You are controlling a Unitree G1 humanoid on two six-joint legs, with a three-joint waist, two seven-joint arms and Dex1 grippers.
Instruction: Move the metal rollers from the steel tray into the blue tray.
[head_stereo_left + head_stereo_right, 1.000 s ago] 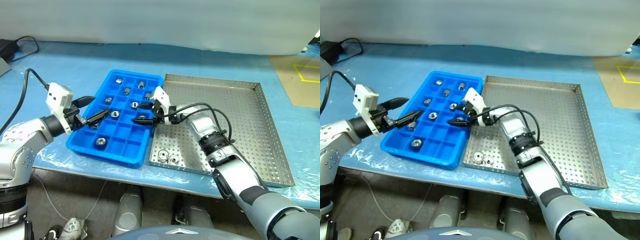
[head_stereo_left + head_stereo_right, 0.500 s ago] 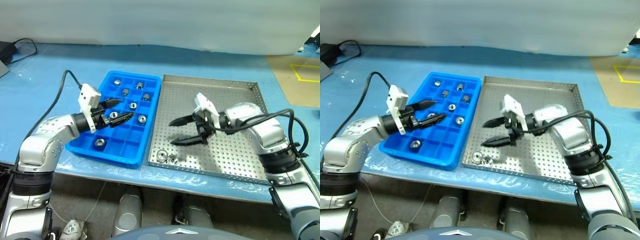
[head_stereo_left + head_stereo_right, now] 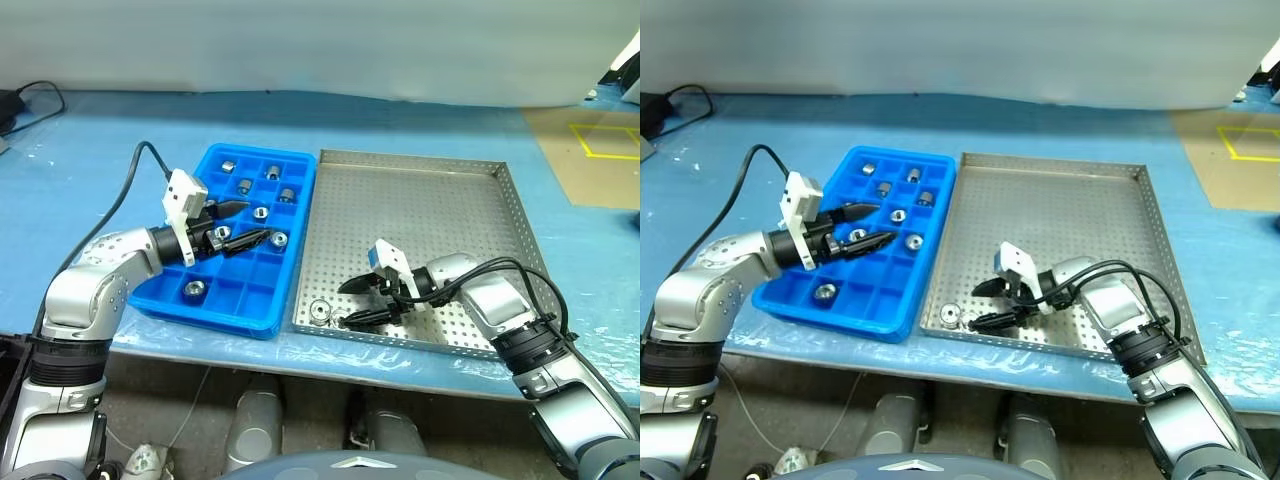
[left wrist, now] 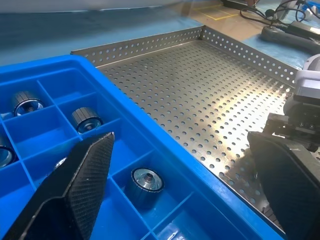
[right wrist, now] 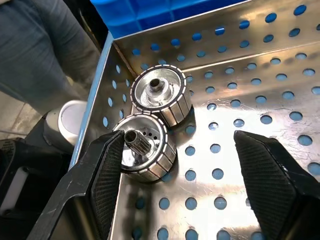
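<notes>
Two rollers left: a pair of metal rollers [image 5: 152,130] lies touching in the near-left corner of the steel tray [image 3: 470,215], lower middle of the left eye view, against the rim.
Rollers already moved: seven or so sit singly in compartments of the blue tray [image 3: 205,300], left of centre in that view.
Look: short shiny silver cylinders, ribbed round the side, with a recessed face and a small hub or stub in the middle.
Handling, as I judge: solid metal, so stiff, fairly heavy for their size and not fragile; the polished surface may slip, and on its side one would roll.
Where to grip: across the ribbed side wall, one pad on each side; the near one first, since the rim and its neighbour crowd it.
Right gripper [image 5: 180,165]: released, jaws spread and empty, one finger [image 5: 107,170] just beside the near roller.
Left gripper [image 3: 243,224]: spread wide, grasping nothing, hanging over the blue tray's middle compartments.
</notes>
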